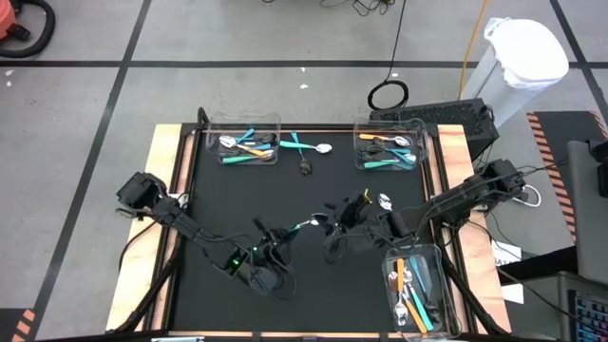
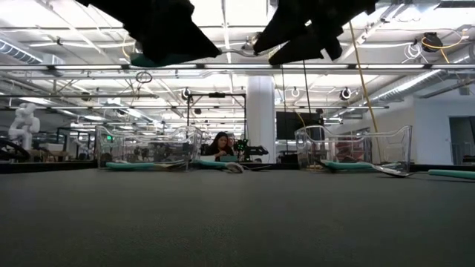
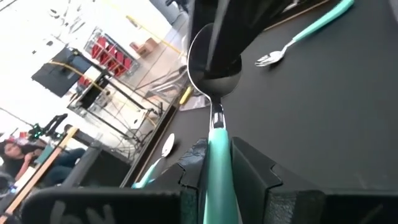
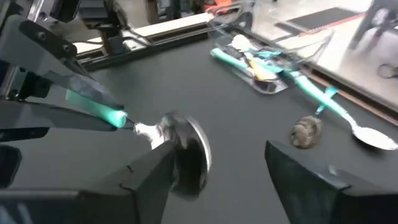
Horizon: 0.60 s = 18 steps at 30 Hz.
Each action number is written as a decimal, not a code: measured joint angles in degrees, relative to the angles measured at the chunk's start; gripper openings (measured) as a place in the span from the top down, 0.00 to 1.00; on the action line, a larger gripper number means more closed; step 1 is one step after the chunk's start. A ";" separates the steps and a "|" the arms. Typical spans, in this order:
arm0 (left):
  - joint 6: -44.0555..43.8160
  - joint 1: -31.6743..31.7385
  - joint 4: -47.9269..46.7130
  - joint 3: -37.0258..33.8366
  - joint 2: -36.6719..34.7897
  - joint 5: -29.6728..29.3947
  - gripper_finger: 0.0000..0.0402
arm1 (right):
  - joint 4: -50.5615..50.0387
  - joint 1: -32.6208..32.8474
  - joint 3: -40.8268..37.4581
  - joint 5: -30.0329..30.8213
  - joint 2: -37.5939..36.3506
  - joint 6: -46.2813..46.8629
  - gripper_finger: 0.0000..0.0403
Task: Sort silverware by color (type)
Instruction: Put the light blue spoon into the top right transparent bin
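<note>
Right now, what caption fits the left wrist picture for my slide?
Left gripper holds a teal-handled spoon by its handle above the black table; a teal fork lies beyond.

— Table surface (image 1: 304, 204)? 
— Noted as matte black, edged in pale wood.
— Held spoon (image 3: 214, 74)? 
— Teal handle, silver bowl; clamped between dark fingers (image 3: 249, 168) of the left gripper (image 3: 219, 163).
— Bins (image 1: 244, 141)? 
— Recorded as clear; contents teal, orange-yellow, silver.
— Floor? 
— Grey, crossed by black lines.
</note>
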 joint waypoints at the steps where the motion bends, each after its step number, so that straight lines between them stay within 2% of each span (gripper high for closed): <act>1: 0.46 -0.02 0.05 0.00 0.00 0.31 0.85 | 0.14 -0.21 0.00 -1.36 0.00 -0.36 0.44; 4: 0.71 -0.01 0.08 0.00 0.00 1.59 0.85 | 0.11 -0.30 0.00 -3.08 0.00 -1.66 0.59; 8: -0.62 0.19 0.11 0.00 0.00 3.64 0.85 | 0.12 -0.25 0.00 -6.77 -0.02 -4.30 0.89; 9: -1.85 0.33 0.01 -0.03 0.06 3.76 0.85 | 0.26 -0.22 0.00 -7.68 -0.04 -5.17 0.94; 14: -5.77 1.53 0.78 0.02 0.04 4.16 0.85 | -1.67 -0.28 0.00 -8.57 0.05 -6.56 0.98; 18: -5.91 1.94 0.37 0.02 0.04 5.78 0.85 | -10.52 -0.45 -0.02 -4.29 -3.37 -4.11 0.99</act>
